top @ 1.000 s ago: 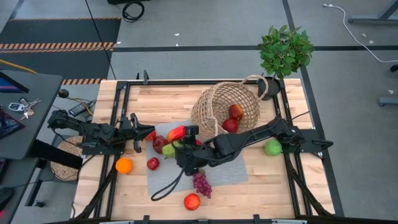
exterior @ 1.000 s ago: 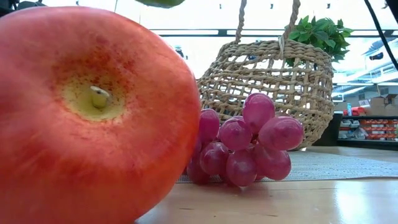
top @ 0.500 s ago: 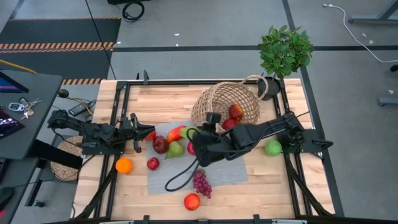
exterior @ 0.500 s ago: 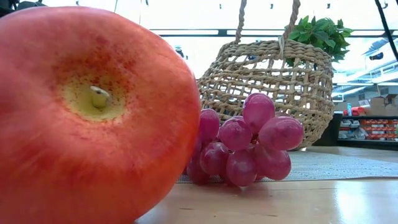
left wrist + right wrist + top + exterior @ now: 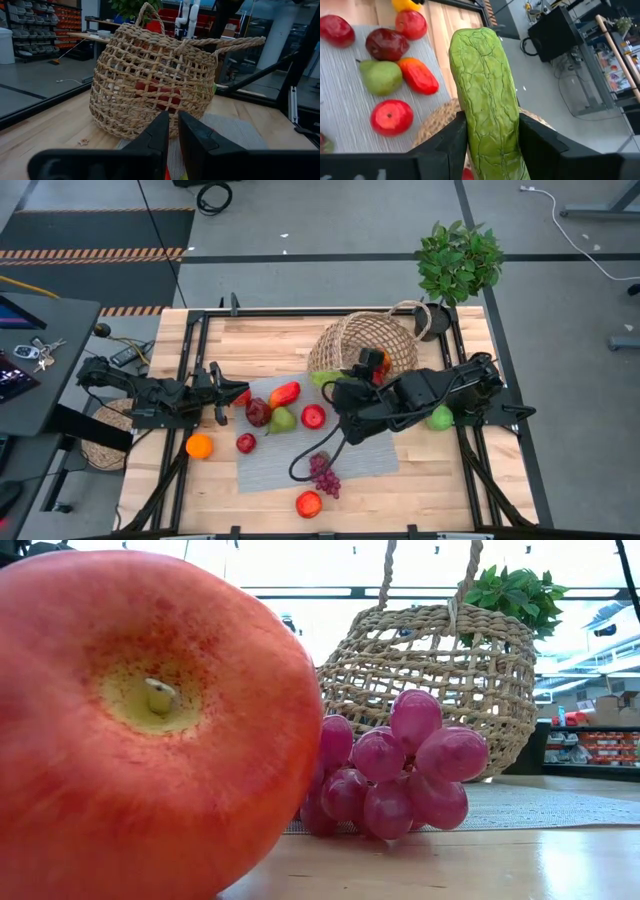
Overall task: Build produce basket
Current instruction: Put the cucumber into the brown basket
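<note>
High view: right gripper (image 5: 340,385), clamped on a green wrinkled vegetable (image 5: 487,95), has swung from the grey mat (image 5: 270,465) to the mouth of the upright basket (image 5: 362,345); drop looks imminent. Left gripper (image 5: 222,402), shut and empty, waits beside the mat. Right wrist view alone shows the grip; low view shows apple (image 5: 150,720), grapes (image 5: 395,765), basket.

The basket (image 5: 363,348) stands upright at the table's (image 5: 270,330) rear centre, its mouth facing up, by the mat (image 5: 350,455), on which the pear (image 5: 281,420) sits among neighbouring produce, with the grapes (image 5: 324,476) at the mat's front edge.
</note>
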Controlling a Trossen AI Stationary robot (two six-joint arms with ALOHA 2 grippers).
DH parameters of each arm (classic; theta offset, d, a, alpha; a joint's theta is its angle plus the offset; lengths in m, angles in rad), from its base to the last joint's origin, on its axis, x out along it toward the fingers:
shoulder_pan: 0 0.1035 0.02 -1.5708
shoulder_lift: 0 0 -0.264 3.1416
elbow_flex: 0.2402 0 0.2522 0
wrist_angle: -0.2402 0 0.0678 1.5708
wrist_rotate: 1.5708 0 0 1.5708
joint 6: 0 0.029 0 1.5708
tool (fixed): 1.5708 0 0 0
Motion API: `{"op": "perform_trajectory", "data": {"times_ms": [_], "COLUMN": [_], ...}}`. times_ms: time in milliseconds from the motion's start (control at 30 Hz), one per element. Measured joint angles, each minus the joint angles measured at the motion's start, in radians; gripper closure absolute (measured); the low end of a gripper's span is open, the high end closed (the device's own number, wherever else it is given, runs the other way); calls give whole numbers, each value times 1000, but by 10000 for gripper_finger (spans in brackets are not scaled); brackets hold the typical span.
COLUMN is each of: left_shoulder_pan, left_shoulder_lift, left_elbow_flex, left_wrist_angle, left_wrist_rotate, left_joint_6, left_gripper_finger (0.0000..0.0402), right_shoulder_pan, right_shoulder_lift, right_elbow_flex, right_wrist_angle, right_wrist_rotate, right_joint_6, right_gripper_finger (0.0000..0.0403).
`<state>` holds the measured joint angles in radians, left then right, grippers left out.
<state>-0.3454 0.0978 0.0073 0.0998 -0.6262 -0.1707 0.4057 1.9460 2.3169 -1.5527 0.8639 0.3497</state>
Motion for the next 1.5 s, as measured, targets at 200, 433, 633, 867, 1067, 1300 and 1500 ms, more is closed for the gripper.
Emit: {"op": "perform_trajectory", "data": {"times_ms": [200, 433, 633, 867, 1067, 1300, 1500], "left_shoulder_pan": [0, 0, 0, 0, 0, 0, 0], "left_shoulder_lift": [0, 0, 0, 0, 0, 0, 0], "left_elbow_flex": [0, 0, 0, 0, 0, 0, 0], "left_wrist_angle": [0, 0, 0, 0, 0, 0, 0], "left_wrist_rotate": [0, 0, 0, 0, 0, 0, 0], "left_joint_6": [0, 0, 0, 0, 0, 0, 0], "left_gripper_finger": [353, 353, 353, 353, 353, 353, 353], "right_shoulder_pan": [0, -1, -12, -24, -24, -24, -27], "right_shoulder_lift": [-11, -12, -12, -11, -11, -10, -10], "right_elbow_flex": [0, 0, 0, 0, 0, 0, 0], "right_wrist_angle": [-18, -19, -19, -18, -18, -18, -18], "right_wrist_rotate": [5, 37, 47, 34, 32, 33, 33], "right_joint_6": [-2, -71, -157, -383, -590, -658, -658], "right_gripper_finger": [237, 237, 237, 237, 237, 236, 236]}}
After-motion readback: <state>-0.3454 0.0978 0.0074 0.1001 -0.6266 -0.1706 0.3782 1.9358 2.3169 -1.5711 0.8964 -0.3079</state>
